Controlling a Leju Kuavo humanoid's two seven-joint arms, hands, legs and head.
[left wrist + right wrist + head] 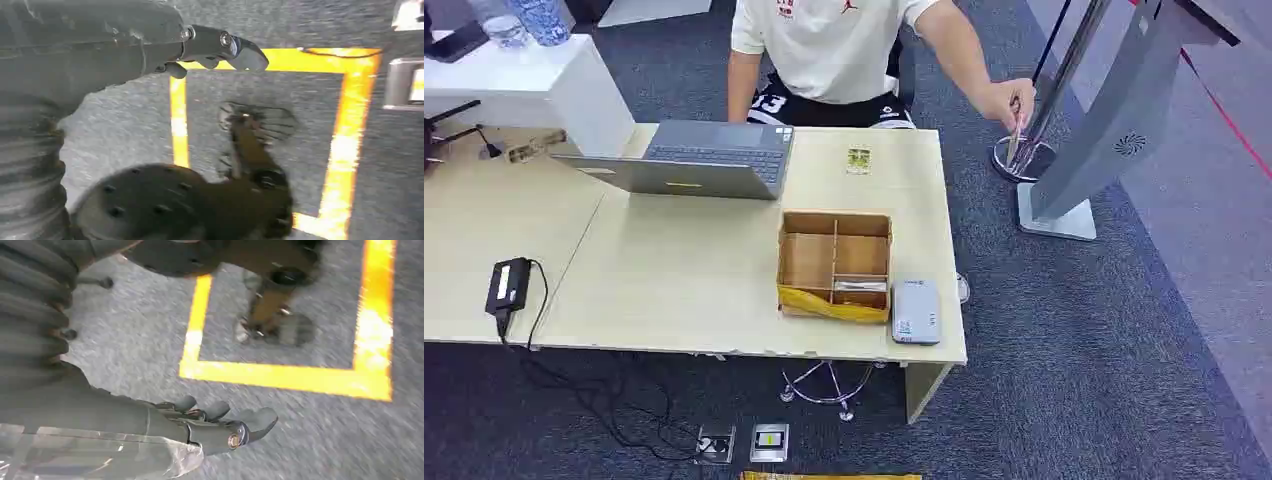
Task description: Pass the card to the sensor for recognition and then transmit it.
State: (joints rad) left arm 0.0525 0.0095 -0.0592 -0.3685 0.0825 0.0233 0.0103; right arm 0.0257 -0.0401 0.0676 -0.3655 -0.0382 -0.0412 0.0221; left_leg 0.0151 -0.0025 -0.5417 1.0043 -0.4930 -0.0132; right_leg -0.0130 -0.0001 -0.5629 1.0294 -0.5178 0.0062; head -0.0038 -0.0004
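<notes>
Card: probably the thin flat piece held out in the seated person's hand; too small to confirm.
Second candidate: a small patterned tag (858,160) on the surface (674,280) behind the box, near the laptop (704,160) (could equally be the card).
Sensor: presumably the grey-white flat unit (916,311), just beside the box on its right, near the front corner.
Left hand (220,47): hanging over the grey floor and yellow tape; fingers open.
Right hand (220,422): also hanging over the floor, fingers open, holding nothing.
Stage: not begun; 2 arms down, card not yet taken.
Person (844,50): seated across the surface, one arm holding out the probable card beside it.
Risk 1: thin card held in the person's hand, likely to slip from the fingers.
Risk 2: box light, likely to slide and nudge the sensor off the edge.
Risk 3: wrong item picked, given 2 look-alikes.
</notes>
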